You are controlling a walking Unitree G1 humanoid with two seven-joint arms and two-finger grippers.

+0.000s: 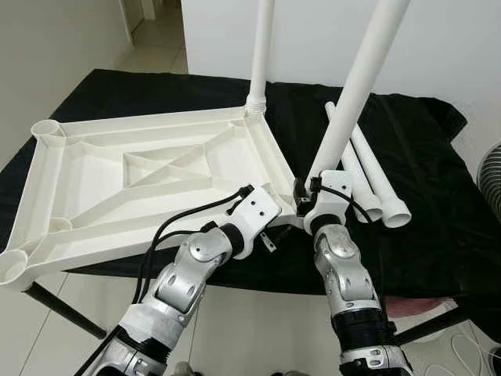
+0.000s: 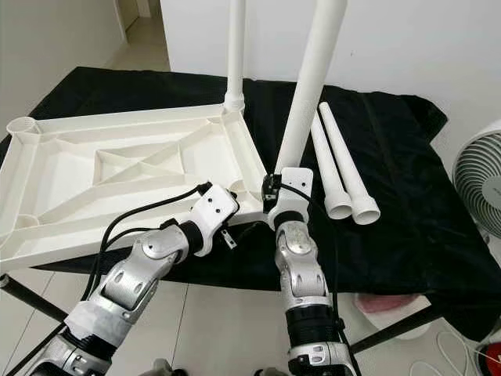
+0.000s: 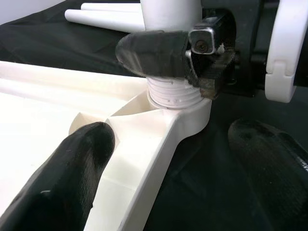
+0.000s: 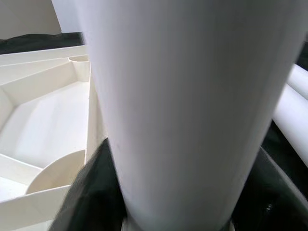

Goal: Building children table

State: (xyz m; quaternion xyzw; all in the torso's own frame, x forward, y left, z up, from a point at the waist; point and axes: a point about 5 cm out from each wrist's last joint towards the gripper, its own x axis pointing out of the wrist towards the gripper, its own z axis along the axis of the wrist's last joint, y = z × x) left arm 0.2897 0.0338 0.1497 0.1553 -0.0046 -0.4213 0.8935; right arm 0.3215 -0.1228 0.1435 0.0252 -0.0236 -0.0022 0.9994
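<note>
The white tabletop (image 1: 149,124) lies upside down on a black cloth. One white leg (image 1: 262,47) stands upright in its far right corner. My right gripper (image 1: 307,197) is shut on a second leg (image 1: 356,86), which leans up and to the right from the near right corner. The leg's threaded end (image 3: 173,94) sits in that corner socket (image 3: 190,114). My left gripper (image 3: 173,173) is open and straddles the same corner. One of its fingers (image 3: 72,183) rests inside the frame, and the other lies outside over the cloth.
Two loose legs (image 1: 368,168) lie side by side on the black cloth (image 1: 438,211) to the right of the tabletop. A white fan (image 2: 481,188) stands on the floor at the far right. The table's dark legs and pale floor tiles show below.
</note>
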